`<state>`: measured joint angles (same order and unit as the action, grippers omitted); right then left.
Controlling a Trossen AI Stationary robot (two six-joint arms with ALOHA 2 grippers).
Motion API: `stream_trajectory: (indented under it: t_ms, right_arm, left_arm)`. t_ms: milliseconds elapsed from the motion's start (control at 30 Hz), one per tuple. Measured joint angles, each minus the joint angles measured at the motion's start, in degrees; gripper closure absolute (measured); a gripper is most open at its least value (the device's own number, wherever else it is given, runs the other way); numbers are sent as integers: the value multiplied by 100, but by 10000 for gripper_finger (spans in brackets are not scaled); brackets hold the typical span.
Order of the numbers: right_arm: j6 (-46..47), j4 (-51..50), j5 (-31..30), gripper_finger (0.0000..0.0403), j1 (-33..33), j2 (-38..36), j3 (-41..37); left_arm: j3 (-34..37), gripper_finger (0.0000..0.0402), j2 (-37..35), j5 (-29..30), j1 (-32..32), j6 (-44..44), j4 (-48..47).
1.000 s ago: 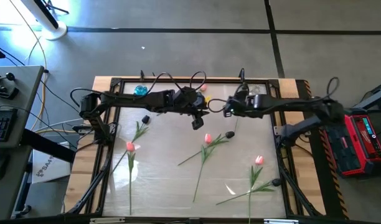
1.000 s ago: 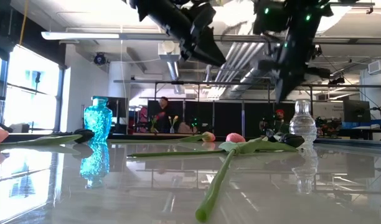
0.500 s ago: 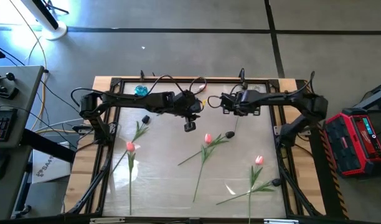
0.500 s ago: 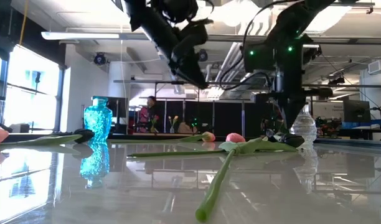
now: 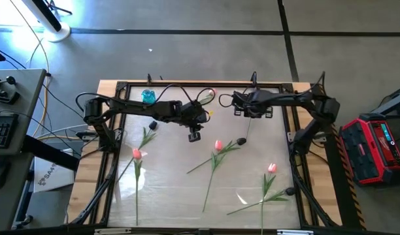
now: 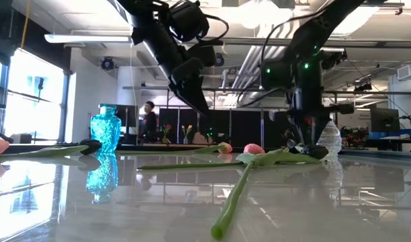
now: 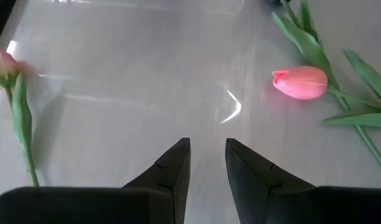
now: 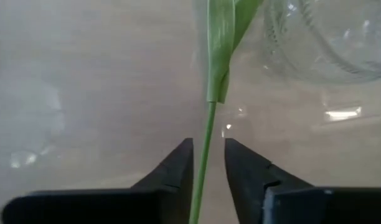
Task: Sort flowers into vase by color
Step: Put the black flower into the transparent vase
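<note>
Several tulips lie flat on the glossy table: pink heads [image 5: 136, 154], [image 5: 217, 145], [image 5: 272, 168] and dark heads [image 5: 153, 125], [image 5: 241, 141]. My right gripper [image 8: 208, 155] points down beside the clear vase [image 8: 321, 37]. It is a little open, with a finger on each side of the dark tulip's green stem [image 8: 205, 137]. My left gripper [image 7: 208, 155] hangs open above bare table near the middle pink tulip [image 7: 301, 82], with nothing between its fingers. The blue vase [image 5: 148, 96] stands at the far left. My right gripper comes from above with its fingers across the dark tulip's stem [image 8: 203, 158], below the leaf. The stem runs through the gap, close to one finger [image 8: 185, 163]. Whether a finger touches it I cannot tell. The flower lies on the table.
The clear vase [image 5: 270, 96] stands just right of my right gripper [image 5: 250, 116]. A black frame [image 5: 115, 130] rims the table. Bare table lies in the middle, under my left gripper [image 5: 195, 135]. A person [image 6: 148, 121] walks in the room behind.
My left gripper has sunk toward the table and drifted a little toward the near left. My right gripper has swung toward the far right, by the clear vase, tipped more steeply and come down over the dark tulip's stem. The flowers have not moved.
</note>
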<state>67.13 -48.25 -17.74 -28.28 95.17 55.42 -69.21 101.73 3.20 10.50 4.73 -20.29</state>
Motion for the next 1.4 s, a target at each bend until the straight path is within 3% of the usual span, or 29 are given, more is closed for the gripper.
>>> stream_trajectory:
  t_ms: [233, 400, 567, 733, 967, 1400]
  right_arm:
    - [-400, 179, 118, 298, -174, 535, 13]
    - [-546, 351, 127, 331, -172, 665, 17]
    - [-751, 361, 283, 390, -175, 676, 19]
    - [-765, 360, 317, 395, -95, 626, 14]
    - [-449, 528, 428, 401, 276, -191, -20]
    - [-108, 730, -626, 402, 982, -1875, -7]
  left_arm:
    - [-4, 310, -1, 0, -2, -214, 1]
    - [-4, 310, -2, -11, -13, -319, -4]
    - [-4, 310, -1, -63, -17, -319, 9]
    - [-6, 310, -2, -66, -15, -399, 57]
    - [-6, 310, -1, -196, -15, -623, 120]
    - [-45, 310, -2, -489, -59, -923, 520]
